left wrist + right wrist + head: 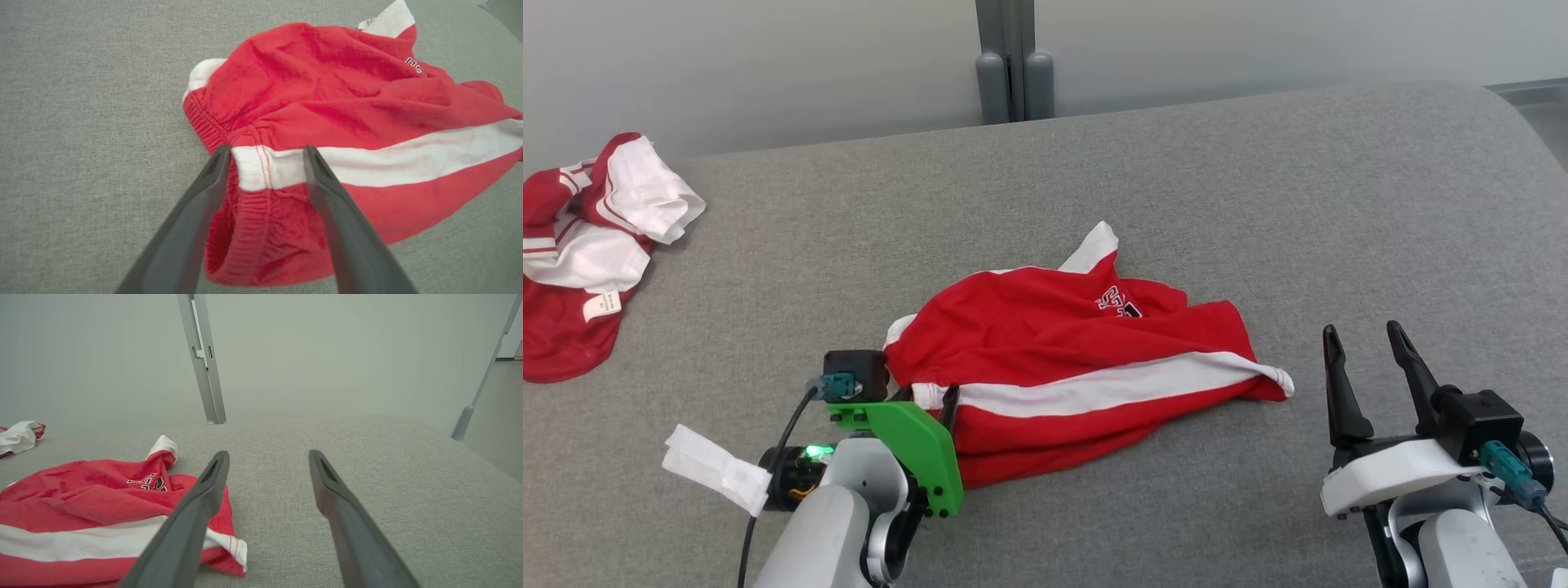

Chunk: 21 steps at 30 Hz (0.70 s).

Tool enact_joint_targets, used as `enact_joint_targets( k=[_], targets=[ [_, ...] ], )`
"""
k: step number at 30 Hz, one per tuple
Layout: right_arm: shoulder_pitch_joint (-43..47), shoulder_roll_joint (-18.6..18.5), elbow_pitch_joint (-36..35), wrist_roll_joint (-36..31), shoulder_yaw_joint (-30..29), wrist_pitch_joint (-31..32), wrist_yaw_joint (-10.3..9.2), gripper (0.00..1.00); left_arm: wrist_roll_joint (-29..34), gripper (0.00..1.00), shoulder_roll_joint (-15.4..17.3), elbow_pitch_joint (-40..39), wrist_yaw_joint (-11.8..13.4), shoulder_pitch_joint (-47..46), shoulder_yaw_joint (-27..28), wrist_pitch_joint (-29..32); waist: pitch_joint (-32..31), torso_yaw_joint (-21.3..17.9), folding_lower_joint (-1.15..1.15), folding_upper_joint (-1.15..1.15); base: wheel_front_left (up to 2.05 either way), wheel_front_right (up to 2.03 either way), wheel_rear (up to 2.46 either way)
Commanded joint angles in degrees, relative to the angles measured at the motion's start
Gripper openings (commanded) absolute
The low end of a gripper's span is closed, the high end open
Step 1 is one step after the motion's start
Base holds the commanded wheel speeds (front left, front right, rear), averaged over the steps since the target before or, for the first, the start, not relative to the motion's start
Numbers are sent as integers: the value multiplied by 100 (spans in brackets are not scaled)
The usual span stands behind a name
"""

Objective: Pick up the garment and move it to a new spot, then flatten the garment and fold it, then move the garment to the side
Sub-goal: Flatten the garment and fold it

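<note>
The red fabric shorts with a broad white side stripe [1078, 359] lie crumpled at the middle of the grey woven upholstered surface [1258, 204]. In the head view their long axis, marked by the stripe, runs roughly from 9 o'clock to 3 o'clock.

The left gripper [265, 152] is at the 9 o'clock end. In its wrist view the two dark fingers stand spread on either side of the gathered waistband, where the white stripe ends. The cloth sits between them but is not pinched, and the rest of the shorts stretches away toward 2 o'clock. So the left arm is plainly the nearer one, and the pick-up probably comes down to closing on that waistband corner.

The right gripper [1363, 330] also has its jaws spread wide and holds nothing. It sits apart from the cloth, with the shorts' hem end near it at about 9 to 10 o'clock.

A second red-and-white crumpled garment [580, 261] lies well apart at the surface's far edge — about 10 o'clock from the shorts.
</note>
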Motion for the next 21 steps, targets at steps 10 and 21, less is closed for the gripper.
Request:
enact_joint_targets(
  k=[10, 21],
  targets=[
    [-77, -10, 8, -107, -77, -19, 1, 100, -34, 5, 129, -356, 140, 227, -82, 403, 47, 37, 0, 0, 0, 0, 0],
    [-89, -10, -24, -149, -133, -19, 1, 100, -157, 51, 183, -584, 138, 420, -166, 665, 85, 48, 0, 0, 0, 0, 0]
  ],
)
